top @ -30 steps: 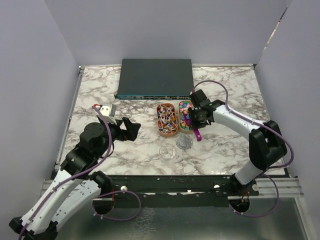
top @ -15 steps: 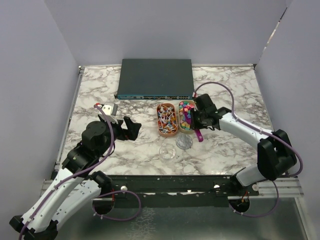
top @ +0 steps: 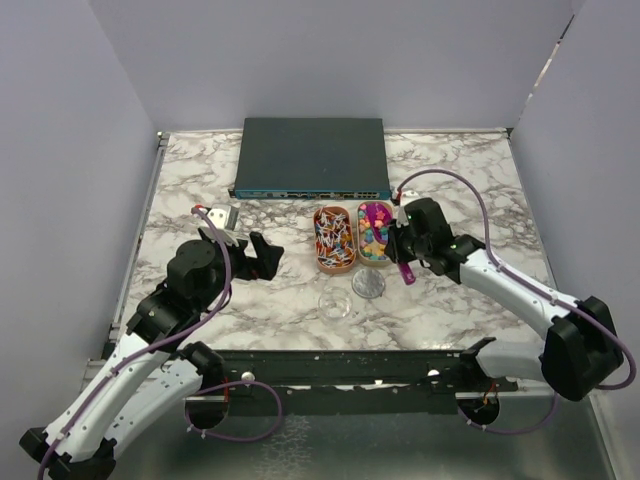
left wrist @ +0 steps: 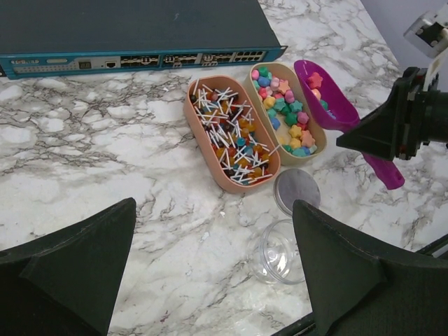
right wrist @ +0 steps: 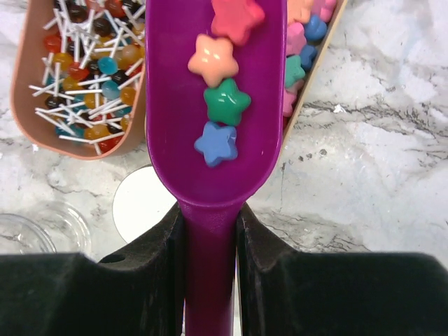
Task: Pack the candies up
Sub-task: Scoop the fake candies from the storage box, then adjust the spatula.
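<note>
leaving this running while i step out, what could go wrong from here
1. The star-shaped pastel candies lie loose in the shallow purple plastic scoop held by the right gripper; a tilt could spill them onto the white marble table.
2. The small clear round jar stands unheld, with the open left gripper well apart from it, so the scoop may nudge it or pour beside its mouth.

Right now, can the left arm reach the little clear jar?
Probably yes. The left gripper is open and empty, and only marble table lies between it and the clear jar. The right gripper, holding the scoop, is off to the side.
</note>
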You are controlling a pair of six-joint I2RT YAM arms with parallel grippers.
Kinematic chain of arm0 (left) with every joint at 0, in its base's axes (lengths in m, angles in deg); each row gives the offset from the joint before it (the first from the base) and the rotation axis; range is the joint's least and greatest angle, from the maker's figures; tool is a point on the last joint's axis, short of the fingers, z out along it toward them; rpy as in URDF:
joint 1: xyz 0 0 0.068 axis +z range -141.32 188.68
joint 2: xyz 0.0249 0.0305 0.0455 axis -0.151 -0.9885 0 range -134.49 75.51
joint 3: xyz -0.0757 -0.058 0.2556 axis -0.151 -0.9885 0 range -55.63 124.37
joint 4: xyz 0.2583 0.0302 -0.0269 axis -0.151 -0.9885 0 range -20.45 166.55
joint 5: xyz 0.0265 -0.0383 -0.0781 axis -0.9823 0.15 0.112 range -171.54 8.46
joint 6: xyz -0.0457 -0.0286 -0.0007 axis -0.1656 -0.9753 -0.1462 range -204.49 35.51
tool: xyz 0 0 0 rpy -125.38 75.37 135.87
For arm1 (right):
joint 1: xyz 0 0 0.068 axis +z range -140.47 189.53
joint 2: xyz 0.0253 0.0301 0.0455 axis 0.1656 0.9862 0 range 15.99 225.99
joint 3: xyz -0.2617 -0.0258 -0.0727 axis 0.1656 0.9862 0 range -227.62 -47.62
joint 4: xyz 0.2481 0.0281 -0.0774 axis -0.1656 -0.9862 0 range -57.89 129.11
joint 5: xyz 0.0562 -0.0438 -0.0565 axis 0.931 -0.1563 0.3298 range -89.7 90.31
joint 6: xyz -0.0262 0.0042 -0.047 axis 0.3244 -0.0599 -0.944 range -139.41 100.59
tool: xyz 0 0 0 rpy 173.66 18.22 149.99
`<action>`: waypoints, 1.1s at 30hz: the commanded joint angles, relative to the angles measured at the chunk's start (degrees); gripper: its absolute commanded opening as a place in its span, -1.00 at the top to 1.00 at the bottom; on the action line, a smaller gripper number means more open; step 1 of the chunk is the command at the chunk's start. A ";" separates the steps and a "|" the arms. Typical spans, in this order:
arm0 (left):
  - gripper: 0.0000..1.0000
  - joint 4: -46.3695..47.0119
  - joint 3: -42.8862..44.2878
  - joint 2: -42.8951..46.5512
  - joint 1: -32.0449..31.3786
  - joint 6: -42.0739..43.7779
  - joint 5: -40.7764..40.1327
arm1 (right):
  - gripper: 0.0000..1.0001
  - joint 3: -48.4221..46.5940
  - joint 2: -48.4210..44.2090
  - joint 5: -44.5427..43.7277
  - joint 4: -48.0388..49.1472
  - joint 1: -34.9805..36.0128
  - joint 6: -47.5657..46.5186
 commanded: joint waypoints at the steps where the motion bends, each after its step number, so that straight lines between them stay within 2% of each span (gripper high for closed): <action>1: -0.87 0.54 -0.68 -0.55 0.24 0.06 -1.02 | 0.99 2.20 -5.26 1.11 5.05 1.56 -4.95; 8: -0.87 1.22 -0.77 -1.23 0.24 0.18 0.89 | 0.99 1.74 -10.59 3.56 1.95 4.44 -10.00; 17: -0.86 4.69 -1.31 -2.43 0.24 -1.20 9.25 | 0.99 0.40 -13.03 14.59 -4.87 9.74 -20.18; 24: -0.87 6.49 -0.24 -5.51 0.24 -3.95 17.26 | 0.99 -1.92 -13.66 14.85 -6.50 19.91 -25.59; 33: -0.84 5.25 -0.55 -7.71 0.24 -5.39 22.89 | 0.99 -4.67 -14.89 16.04 -5.73 23.26 -28.18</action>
